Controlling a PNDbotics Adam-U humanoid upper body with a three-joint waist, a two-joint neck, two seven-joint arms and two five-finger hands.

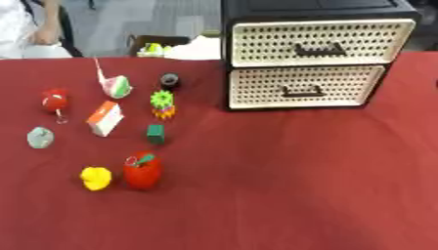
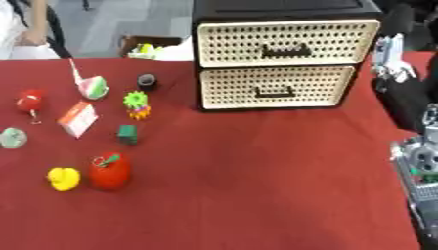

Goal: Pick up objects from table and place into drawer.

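Well left: toys | right hand (beside drawer)

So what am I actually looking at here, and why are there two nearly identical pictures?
Both pictures come from a two-eyed camera in a humanoid robot's head, looking down at its work; that is why they nearly match. On the red table stands a black drawer unit with two cream perforated drawers, both closed. To its left lie small toys: a red apple, a yellow duck, a green cube, a white and orange carton, coloured gears and a few others. The job is to put them in a drawer. Dark and silver parts of the robot's right arm show at the right edge of the right eye view; I cannot make out its fingers. The left hand is out of sight. Nothing is held yet.
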